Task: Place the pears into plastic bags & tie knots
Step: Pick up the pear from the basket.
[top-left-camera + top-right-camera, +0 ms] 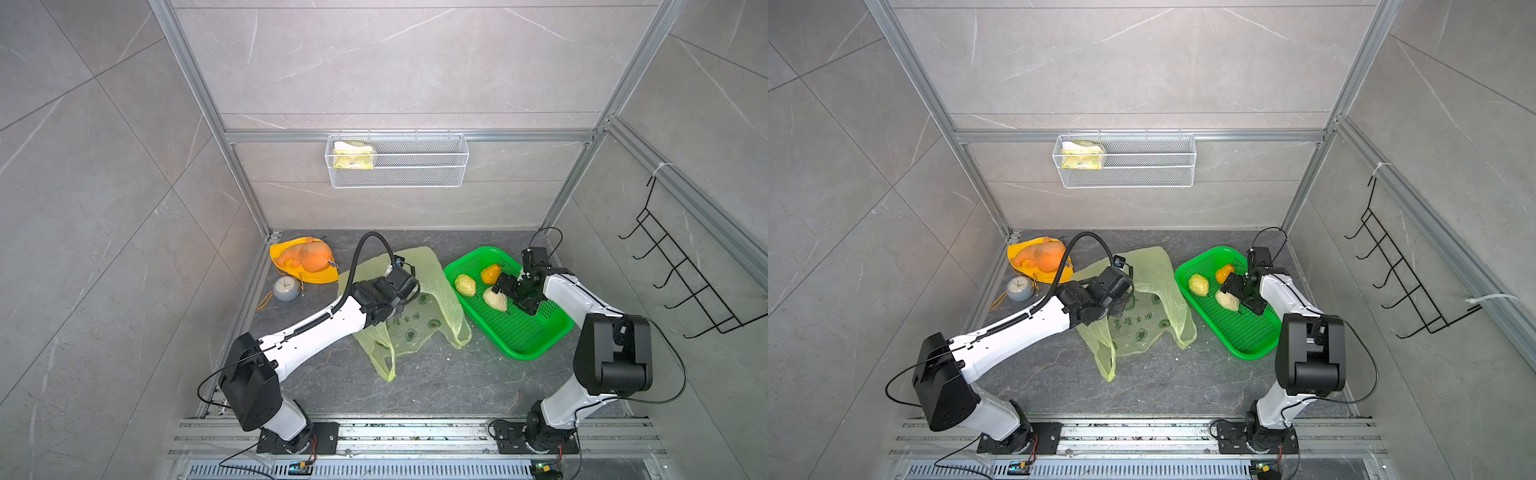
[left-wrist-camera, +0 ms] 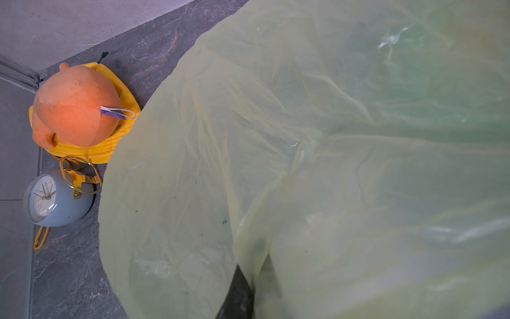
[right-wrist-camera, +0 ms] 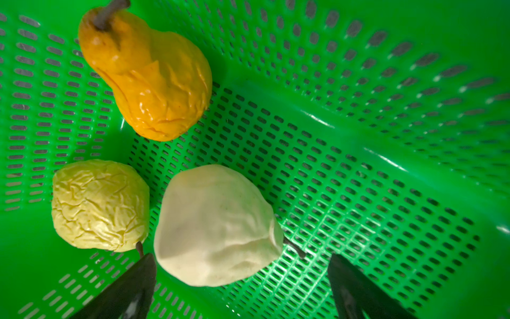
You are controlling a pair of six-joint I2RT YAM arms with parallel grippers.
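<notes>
Three pears lie in a green basket: a yellow-green pear, an orange pear and a cream pear. My right gripper stands open just over the cream pear, one finger on each side of it, touching nothing. The yellow-green plastic bag is partly lifted, the rest lying on the table left of the basket. My left gripper is shut on a pinch of its film. Both handle loops lie apart; no knots are in view.
An orange plush on a yellow hat and a small blue-grey clock sit in the back left corner. A white wire basket holding a packet hangs on the back wall. A black hook rack hangs on the right wall.
</notes>
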